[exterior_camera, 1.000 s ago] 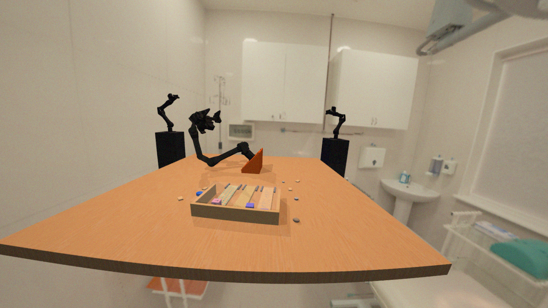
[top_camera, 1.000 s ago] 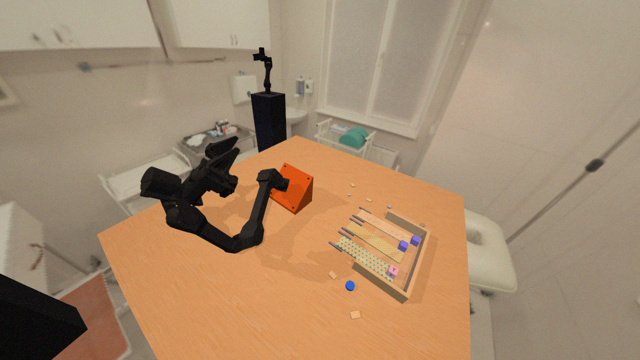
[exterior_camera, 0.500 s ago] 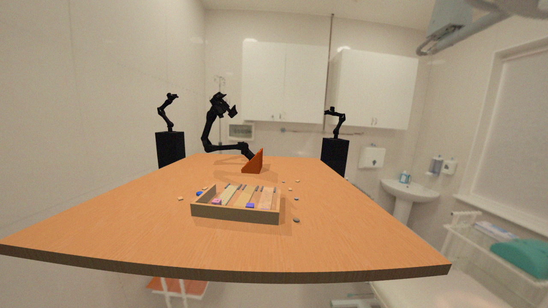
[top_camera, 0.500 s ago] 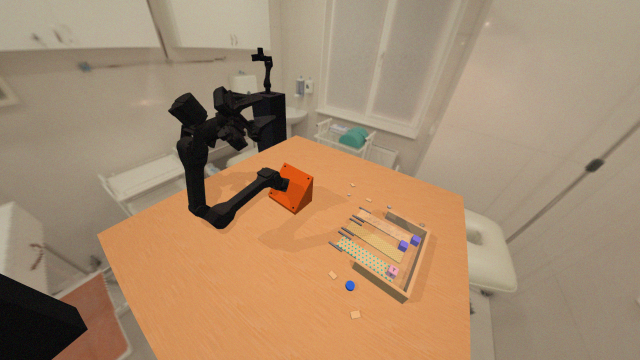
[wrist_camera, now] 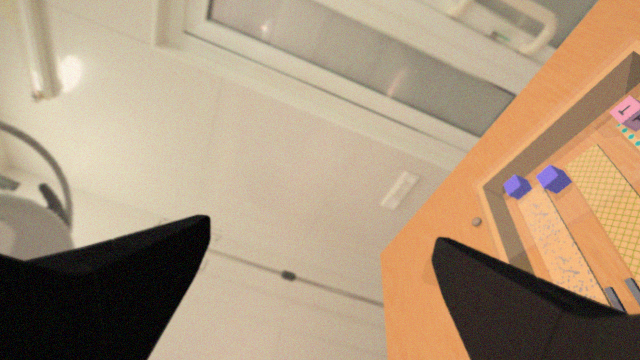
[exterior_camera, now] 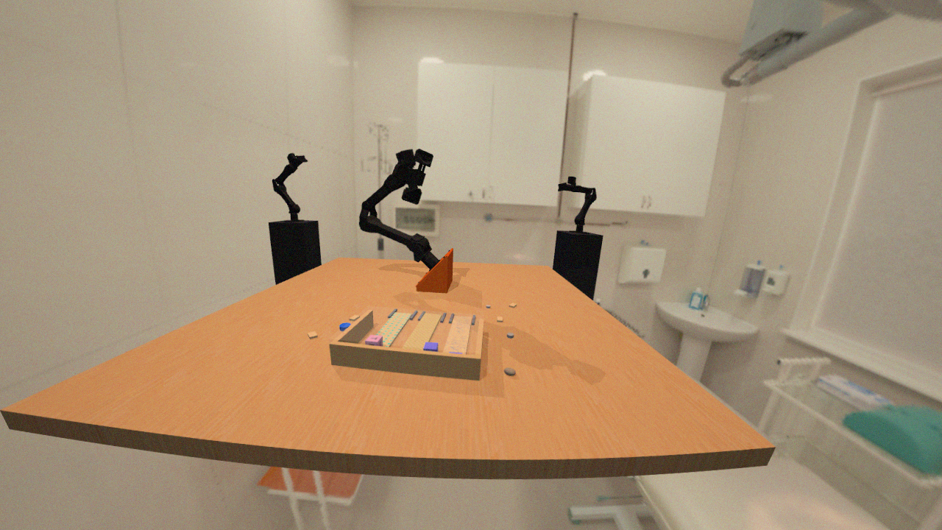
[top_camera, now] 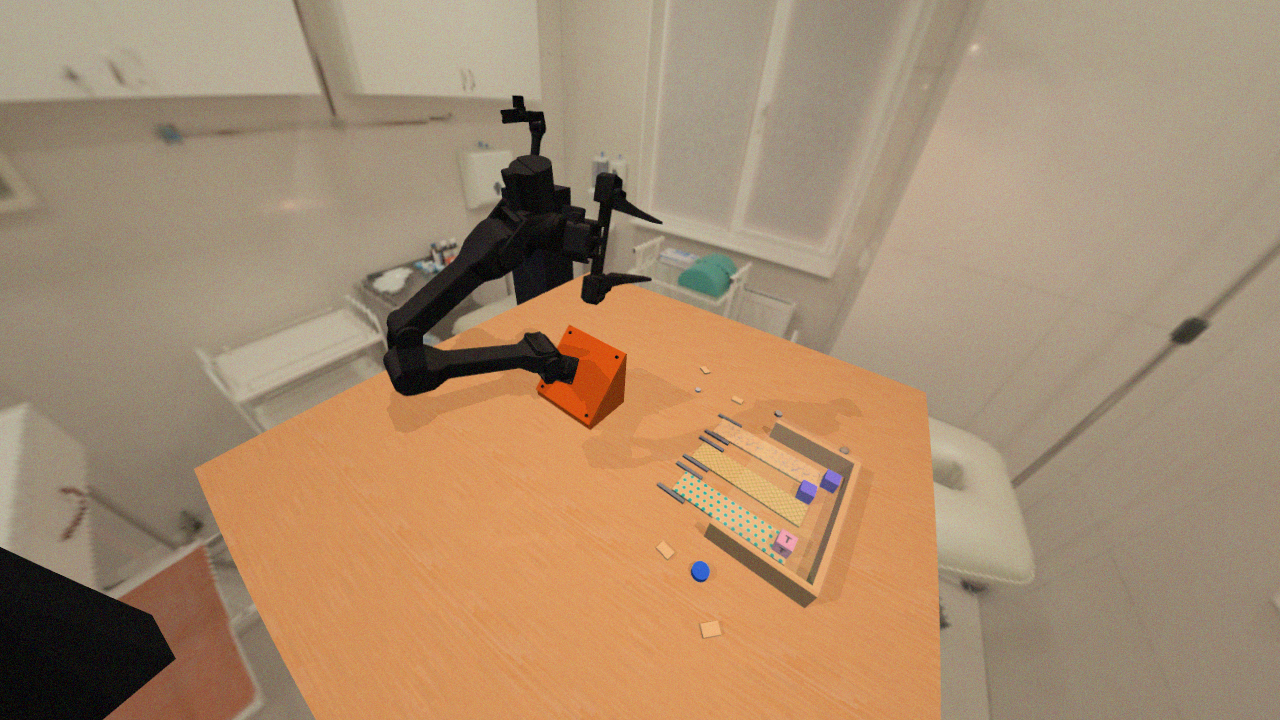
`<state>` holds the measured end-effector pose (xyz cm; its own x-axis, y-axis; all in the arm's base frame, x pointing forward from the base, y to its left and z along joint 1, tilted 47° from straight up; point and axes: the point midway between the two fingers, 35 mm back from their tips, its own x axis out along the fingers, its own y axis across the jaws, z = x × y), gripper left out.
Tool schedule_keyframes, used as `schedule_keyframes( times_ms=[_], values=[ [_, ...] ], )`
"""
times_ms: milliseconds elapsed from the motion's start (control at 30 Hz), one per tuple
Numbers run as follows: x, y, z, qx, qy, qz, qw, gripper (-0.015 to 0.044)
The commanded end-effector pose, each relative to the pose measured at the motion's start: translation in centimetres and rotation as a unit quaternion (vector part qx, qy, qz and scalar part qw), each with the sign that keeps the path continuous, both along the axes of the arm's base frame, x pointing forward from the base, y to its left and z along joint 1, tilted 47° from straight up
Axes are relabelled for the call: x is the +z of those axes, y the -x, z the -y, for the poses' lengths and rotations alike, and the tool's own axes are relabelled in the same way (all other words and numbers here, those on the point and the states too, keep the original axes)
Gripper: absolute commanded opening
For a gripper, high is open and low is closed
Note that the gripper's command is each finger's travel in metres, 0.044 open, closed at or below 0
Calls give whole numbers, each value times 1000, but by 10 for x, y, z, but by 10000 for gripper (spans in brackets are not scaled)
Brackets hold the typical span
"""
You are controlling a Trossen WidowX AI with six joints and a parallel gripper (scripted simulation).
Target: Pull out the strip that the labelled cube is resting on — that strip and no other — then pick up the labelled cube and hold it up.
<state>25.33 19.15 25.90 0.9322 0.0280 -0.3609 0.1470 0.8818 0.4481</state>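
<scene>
My gripper is open and empty, raised high and well back from the tray. The pink cube bears a dark letter T and rests on the far end of the teal-dotted strip. The yellow lattice strip lies in the middle, and the speckled strip lies on its other side. Grey bars stand in pairs at the strips' open-side ends.
The wooden tray has walls on three sides. Two purple cubes sit near its end wall. A blue disc, tan tiles and grey pebbles lie around it. My arm stands on an orange wedge.
</scene>
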Motion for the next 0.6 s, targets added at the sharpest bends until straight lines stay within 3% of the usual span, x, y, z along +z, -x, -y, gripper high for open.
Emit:
schedule_keyframes(
  times_ms=[0, 200, 400, 567],
  values=[
    [-54, -41, 26, -20, 190, -31, 981, 400],
    [-114, -72, 69, -23, 374, -100, 922, 400],
    [-174, -85, 127, -4, 530, -198, 825, 400],
    [-189, -85, 142, 5, 562, -225, 796, 400]
  ],
)
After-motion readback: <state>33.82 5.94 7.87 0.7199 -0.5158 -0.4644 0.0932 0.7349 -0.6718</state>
